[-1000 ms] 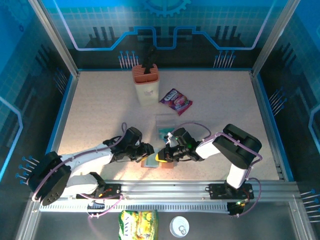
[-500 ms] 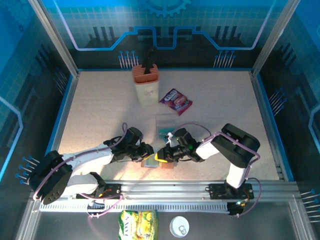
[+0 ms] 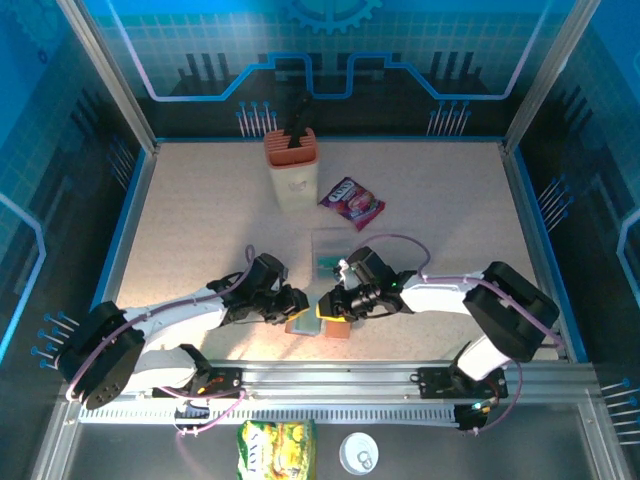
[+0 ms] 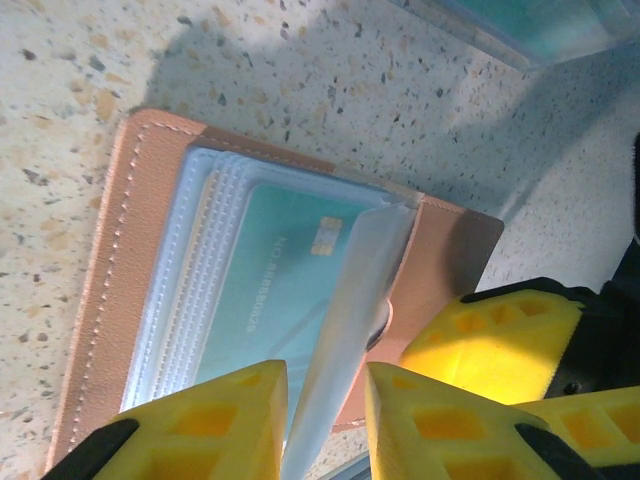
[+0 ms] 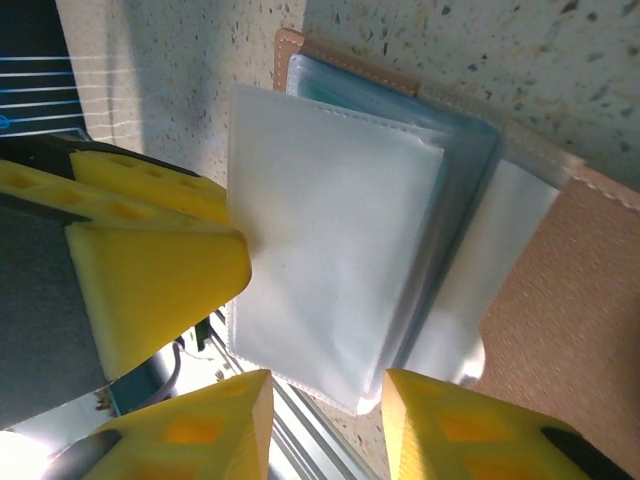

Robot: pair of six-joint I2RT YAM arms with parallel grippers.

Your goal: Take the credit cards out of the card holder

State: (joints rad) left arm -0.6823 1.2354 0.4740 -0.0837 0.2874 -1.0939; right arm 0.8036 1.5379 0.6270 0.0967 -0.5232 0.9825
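Note:
The card holder lies open near the table's front edge, salmon leather with clear sleeves. A teal credit card with a gold chip sits inside a sleeve. One clear sleeve stands up between the fingers of my left gripper; the jaws are narrow, and a gap shows beside the right finger. From the other side, my right gripper is open, with the corner of the white sleeve stack between its fingers. The two grippers almost meet over the holder.
A clear plastic box with a teal card lies just behind the holder. Farther back are a purple snack packet and a cream pot with an orange insert. A yellow-green packet and white lid lie below the front rail.
My right gripper has opened and let go of the sleeves, and its arm's elbow has swung right. My left jaws have narrowed around the upright sleeve.

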